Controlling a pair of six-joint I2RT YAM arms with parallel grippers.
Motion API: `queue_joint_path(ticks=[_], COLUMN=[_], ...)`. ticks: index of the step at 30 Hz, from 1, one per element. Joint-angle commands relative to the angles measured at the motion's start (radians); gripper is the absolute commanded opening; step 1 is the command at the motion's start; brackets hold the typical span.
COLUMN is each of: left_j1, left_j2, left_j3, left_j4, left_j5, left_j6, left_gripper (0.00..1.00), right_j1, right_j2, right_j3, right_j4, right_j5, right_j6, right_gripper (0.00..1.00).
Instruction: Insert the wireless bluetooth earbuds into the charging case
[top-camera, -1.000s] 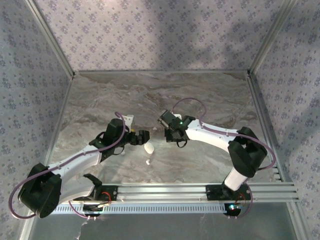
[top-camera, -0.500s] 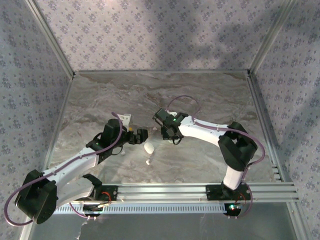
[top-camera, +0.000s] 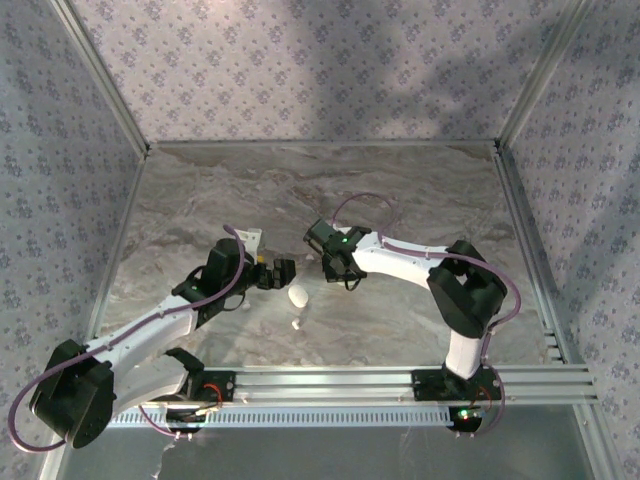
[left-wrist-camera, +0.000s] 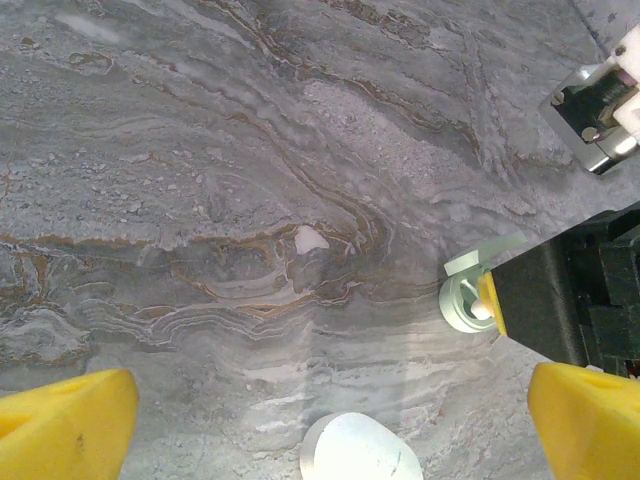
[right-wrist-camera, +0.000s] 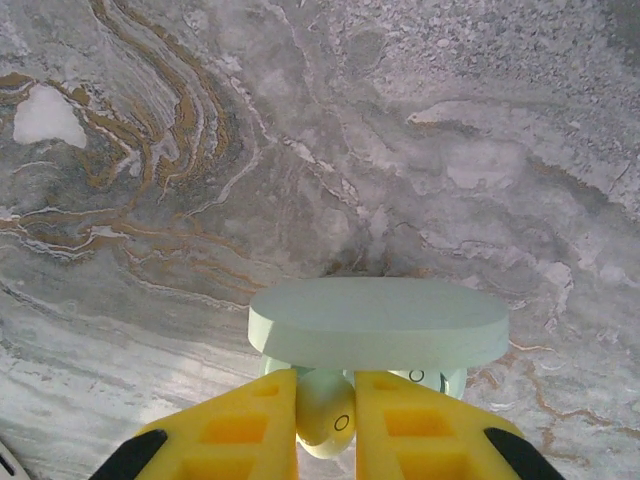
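Note:
A pale green charging case stands on the marble with its lid up, right in front of my right gripper. That gripper is shut on a small pale earbud, held against the case body under the lid. The left wrist view shows the case with the right finger's tip at its well. My left gripper is open, its yellow fingers wide apart, with a white oval case between them. Seen from above, the left gripper faces the right gripper. A tiny whitish bit lies loose on the table.
Another small whitish bit lies on the marble ahead of the left gripper. The white oval case sits between the two grippers, slightly nearer the bases. Patterned walls with metal posts enclose the table.
The right arm has swung left, bringing its gripper closer to the left gripper. The left gripper has drawn back slightly. Both grippers keep their states.

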Motion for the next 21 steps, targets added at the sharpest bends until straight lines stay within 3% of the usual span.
queue_joint_path(ticks=[1,21], left_j1=[0.002,0.000], left_j2=[-0.024,-0.032], left_j3=[-0.006,-0.008], left_j4=[-0.003,-0.003], left_j5=[-0.009,-0.009], left_j6=[0.011,0.013], left_gripper=[1.00,1.00], right_j1=[0.006,0.007], right_j2=[0.029,0.039], right_j3=[0.030,0.033], right_j4=[-0.030,-0.035], right_j5=[0.033,0.026], right_j6=[-0.007,-0.009], right_gripper=[0.18,0.25])
